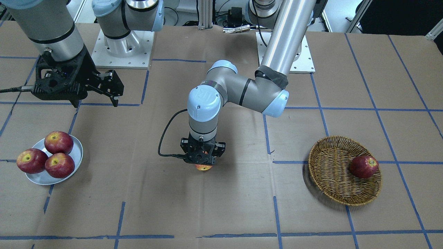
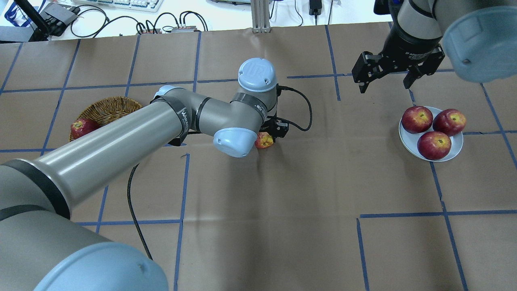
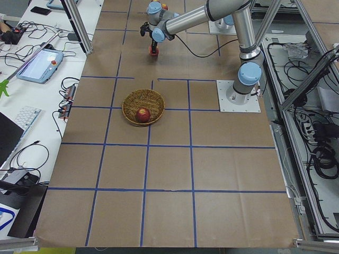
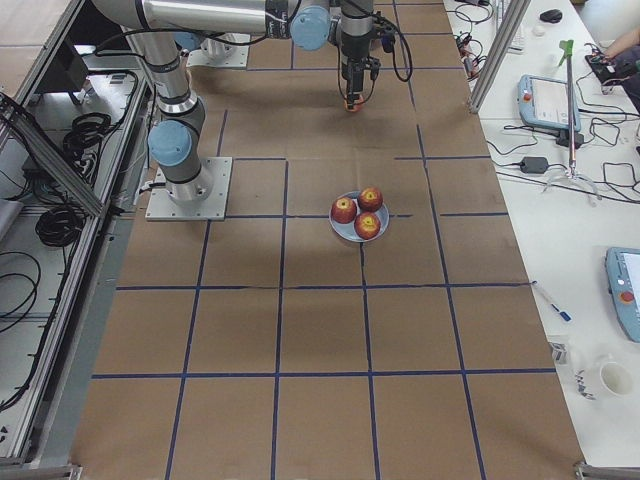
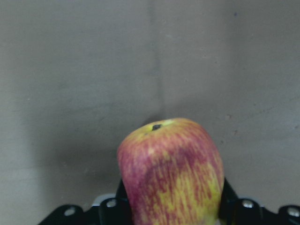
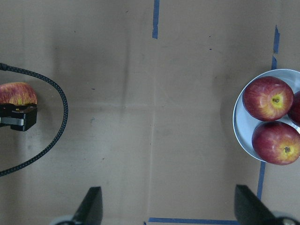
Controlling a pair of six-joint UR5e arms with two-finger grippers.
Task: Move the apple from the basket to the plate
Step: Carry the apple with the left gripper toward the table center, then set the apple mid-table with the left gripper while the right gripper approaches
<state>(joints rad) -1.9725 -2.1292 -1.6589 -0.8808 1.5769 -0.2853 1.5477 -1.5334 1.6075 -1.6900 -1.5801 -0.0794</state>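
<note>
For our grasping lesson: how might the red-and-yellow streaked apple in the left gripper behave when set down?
The round streaked apple probably rolls if released on brown paper. Its smooth skin may slip in the left gripper. The pale plate, holding three red apples, likely leaves little room.

Brown paper-covered table [image 2: 282, 194] gridded with blue tape lines [image 2: 404, 215], white side bench [image 3: 21, 90] holding a blue-edged tablet [image 3: 38, 64] and pale keyboard [image 3: 24, 117], silver aluminium frame post [image 3: 79, 26], black cables [image 3: 318, 153] alongside, even indoor light.
</note>
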